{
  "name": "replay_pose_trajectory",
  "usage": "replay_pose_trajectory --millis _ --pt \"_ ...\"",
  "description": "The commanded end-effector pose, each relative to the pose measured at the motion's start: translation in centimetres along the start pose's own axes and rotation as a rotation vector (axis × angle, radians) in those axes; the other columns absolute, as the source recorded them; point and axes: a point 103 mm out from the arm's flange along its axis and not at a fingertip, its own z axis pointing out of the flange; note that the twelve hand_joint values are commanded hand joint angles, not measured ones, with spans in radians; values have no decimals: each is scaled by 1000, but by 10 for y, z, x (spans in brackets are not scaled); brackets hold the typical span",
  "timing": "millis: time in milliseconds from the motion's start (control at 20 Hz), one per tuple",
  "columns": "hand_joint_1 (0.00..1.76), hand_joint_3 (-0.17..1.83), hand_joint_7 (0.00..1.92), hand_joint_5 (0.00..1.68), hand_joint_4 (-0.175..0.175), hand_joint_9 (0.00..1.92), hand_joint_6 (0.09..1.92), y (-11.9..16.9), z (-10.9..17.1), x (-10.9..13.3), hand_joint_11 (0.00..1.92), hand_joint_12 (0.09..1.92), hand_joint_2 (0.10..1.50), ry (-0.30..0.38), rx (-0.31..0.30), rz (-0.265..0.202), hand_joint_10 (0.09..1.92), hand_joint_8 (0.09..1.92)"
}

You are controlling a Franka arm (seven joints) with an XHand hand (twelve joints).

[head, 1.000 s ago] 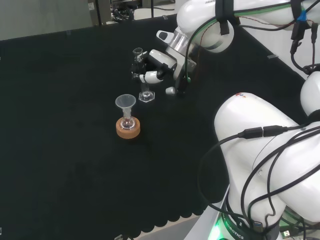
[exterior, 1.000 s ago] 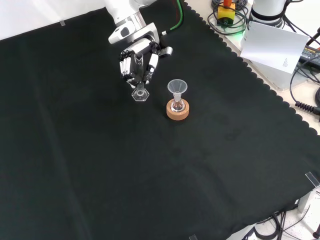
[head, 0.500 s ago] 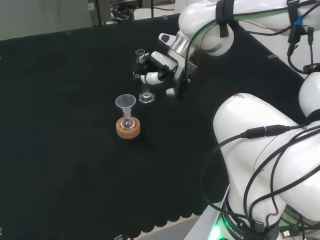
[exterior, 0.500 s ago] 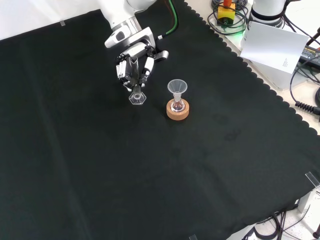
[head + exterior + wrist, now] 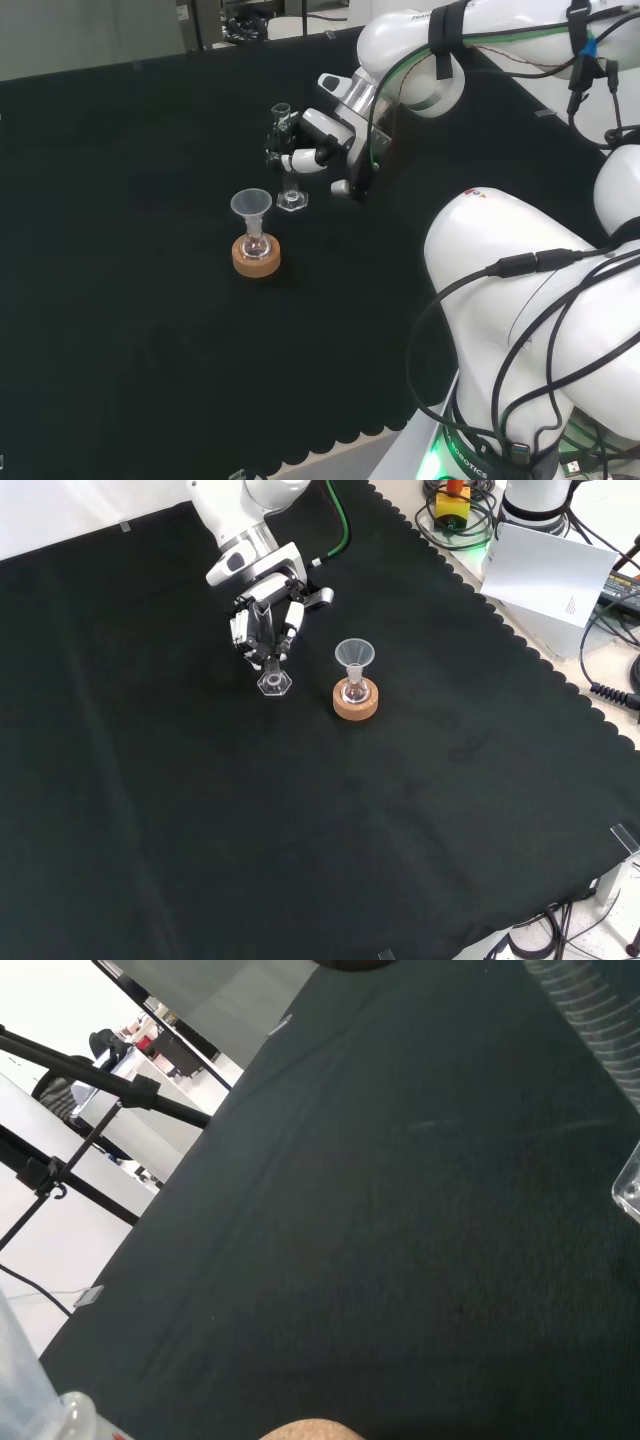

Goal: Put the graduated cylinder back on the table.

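hand point(image 5: 262, 623) has lowered graduated cylinder point(image 5: 273, 675).

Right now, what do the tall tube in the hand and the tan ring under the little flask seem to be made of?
The tall clear graduated cylinder looks like glass or clear plastic: the dark cloth shows through it, and its hexagonal foot glints. The tan ring stand looks like cork: matt, warm brown, no shine.
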Motion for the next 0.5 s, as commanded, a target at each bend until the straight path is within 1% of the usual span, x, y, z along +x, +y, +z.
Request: replay_pose_trajectory --millis 50,350,500 --pt "1233 0 859 830 -175 1360 1210 -3 -2 -5 1099 814 1185 7 7 3 87 1213" --pt "1227 2 835 808 -175 1335 1241 0 6 -2 1082 831 1196 22 27 5 87 1246" --pt "1151 -1 875 838 -175 1316 1206 -1 7 -3 1076 846 1188 34 32 7 87 824"
